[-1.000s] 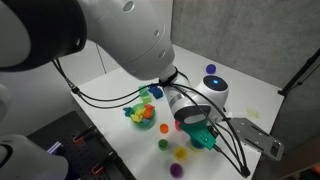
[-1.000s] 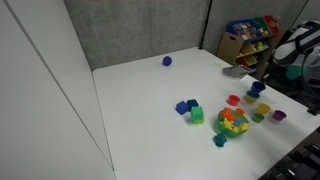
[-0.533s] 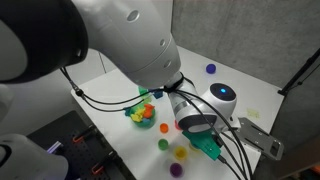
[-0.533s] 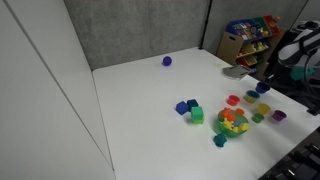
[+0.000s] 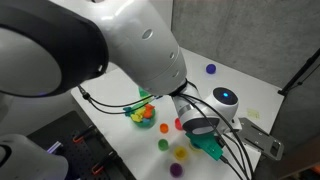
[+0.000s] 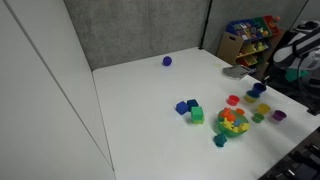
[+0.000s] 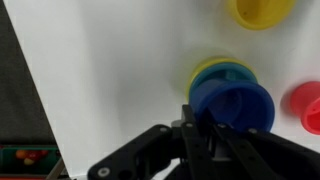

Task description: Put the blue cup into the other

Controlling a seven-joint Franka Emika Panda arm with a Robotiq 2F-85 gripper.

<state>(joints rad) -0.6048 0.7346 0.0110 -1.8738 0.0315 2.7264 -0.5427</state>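
In the wrist view my gripper [image 7: 203, 120] is shut on the wall of the dark blue cup [image 7: 235, 105]. The cup hangs right over a slightly wider light blue cup [image 7: 200, 76], of which only the far rim shows, with a yellowish edge around it. I cannot tell whether the two cups touch. In an exterior view the gripper [image 6: 262, 84] is low over the cluster of cups at the table's right side. In the exterior view from the robot's side the arm hides both cups.
A yellow cup [image 7: 262, 10] and a red cup [image 7: 308, 108] stand close by. A green bowl of colourful toys, two blue pieces [image 6: 186, 106], a green cup [image 6: 197, 115] and a purple ball [image 6: 167, 61] are on the white table [image 6: 140, 100]. A toy shelf [image 6: 250, 40] stands behind.
The arm has shifted a little over the cup cluster and sunk slightly, still holding the blue cup. Nothing else moved.
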